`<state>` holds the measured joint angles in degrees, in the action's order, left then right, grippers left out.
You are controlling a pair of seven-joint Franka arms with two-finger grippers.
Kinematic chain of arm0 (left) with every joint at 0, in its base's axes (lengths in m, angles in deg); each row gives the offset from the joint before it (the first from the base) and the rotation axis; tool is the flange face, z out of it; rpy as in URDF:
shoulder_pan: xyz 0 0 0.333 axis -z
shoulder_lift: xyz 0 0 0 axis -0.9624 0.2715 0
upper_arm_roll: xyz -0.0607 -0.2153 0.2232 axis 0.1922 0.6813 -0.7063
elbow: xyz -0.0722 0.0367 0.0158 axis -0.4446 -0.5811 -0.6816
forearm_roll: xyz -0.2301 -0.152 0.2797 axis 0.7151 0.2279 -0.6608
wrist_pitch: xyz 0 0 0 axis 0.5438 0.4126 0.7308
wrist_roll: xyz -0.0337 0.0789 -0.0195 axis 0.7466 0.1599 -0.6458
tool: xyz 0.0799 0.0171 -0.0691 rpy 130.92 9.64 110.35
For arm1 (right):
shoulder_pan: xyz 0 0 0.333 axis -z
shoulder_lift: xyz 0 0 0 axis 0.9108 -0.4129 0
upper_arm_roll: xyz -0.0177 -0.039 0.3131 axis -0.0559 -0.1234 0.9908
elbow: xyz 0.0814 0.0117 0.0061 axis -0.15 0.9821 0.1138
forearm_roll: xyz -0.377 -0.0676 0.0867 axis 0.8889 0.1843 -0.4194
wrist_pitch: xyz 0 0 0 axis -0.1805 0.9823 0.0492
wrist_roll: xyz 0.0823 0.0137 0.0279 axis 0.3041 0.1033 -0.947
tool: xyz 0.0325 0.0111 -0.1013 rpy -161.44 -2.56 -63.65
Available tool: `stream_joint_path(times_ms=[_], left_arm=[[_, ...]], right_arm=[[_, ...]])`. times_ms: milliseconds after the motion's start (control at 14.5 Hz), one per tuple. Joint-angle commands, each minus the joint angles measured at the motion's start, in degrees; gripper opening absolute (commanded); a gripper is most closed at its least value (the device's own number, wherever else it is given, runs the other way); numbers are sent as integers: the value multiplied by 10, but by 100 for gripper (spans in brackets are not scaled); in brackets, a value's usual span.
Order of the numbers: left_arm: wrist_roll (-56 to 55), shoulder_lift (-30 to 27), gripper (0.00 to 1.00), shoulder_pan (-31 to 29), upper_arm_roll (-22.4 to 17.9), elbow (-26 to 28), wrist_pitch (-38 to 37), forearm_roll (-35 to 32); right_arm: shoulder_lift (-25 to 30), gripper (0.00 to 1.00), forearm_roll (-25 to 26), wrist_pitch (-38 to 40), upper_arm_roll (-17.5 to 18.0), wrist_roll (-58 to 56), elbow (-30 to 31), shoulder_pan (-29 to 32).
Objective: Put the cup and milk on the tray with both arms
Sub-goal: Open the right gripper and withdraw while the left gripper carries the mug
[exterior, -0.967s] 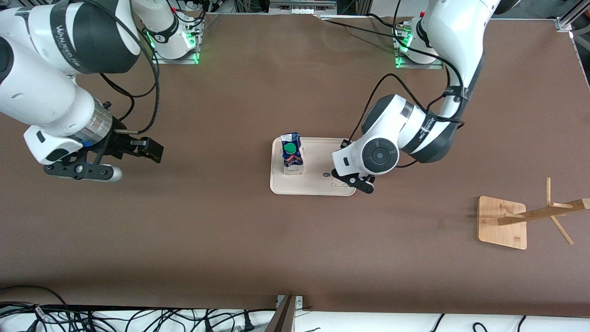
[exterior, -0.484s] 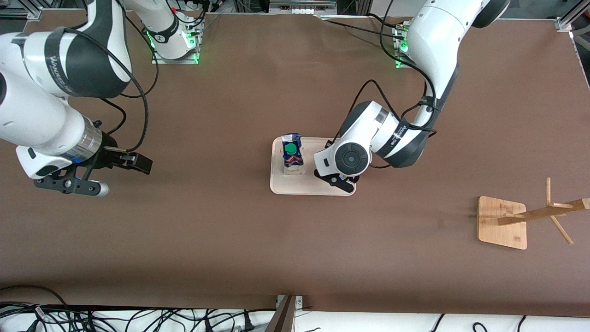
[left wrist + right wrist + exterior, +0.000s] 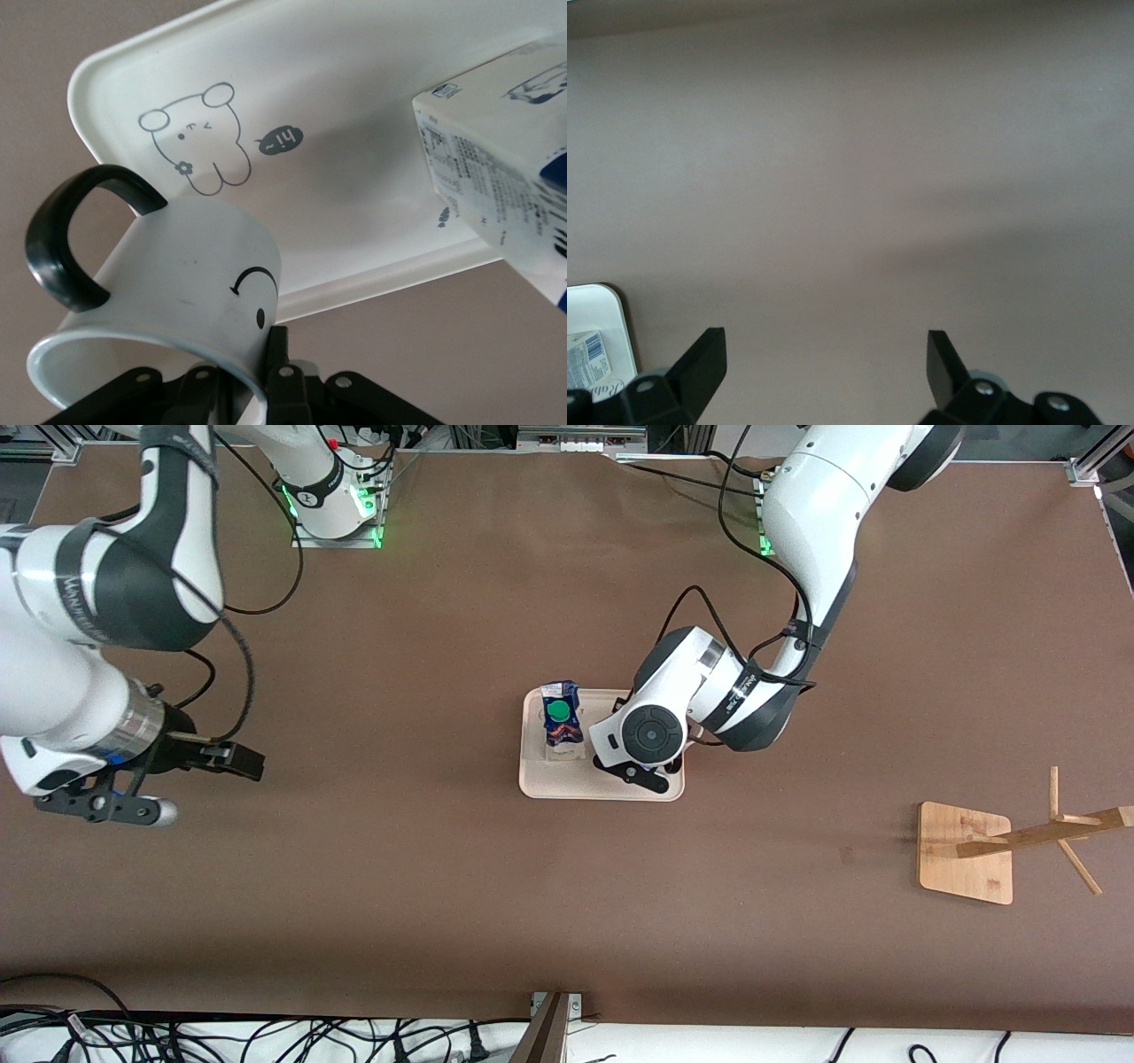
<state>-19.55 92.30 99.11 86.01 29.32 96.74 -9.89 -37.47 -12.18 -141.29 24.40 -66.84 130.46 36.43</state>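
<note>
Hanging tilted in the left end effector [image 3: 257, 390] over tray [image 3: 372, 168]: cup [image 3: 168, 283].

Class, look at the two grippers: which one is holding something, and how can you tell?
The left gripper over the tray: its fingers clamp the cup by its rim. The right gripper is open over bare table, holding nothing.

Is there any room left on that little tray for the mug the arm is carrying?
Yes. The tray is bare around its bear drawing, beside the milk carton. The left gripper holds the mug over that patch. It is tightest close to the carton.
</note>
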Motion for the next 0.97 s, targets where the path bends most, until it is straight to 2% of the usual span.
stream_joint_path(times_ms=[0,276,415,622,898], left_arm=[[-23,12,0,7,-17,-27,-19,36],[-55,15,0,5,-36,-27,-19,81],[-73,22,0,5,-40,-28,-17,85],[-126,36,0,7,-40,-41,-14,86],[-162,44,0,8,-40,-44,-3,109]], right_arm=[[41,100,65,-7,133,-9,19,109],[67,100,170,-11,183,-16,22,128],[97,100,176,-15,216,-16,47,164],[138,100,177,-20,296,-20,82,264],[169,100,183,29,305,-19,86,289]])
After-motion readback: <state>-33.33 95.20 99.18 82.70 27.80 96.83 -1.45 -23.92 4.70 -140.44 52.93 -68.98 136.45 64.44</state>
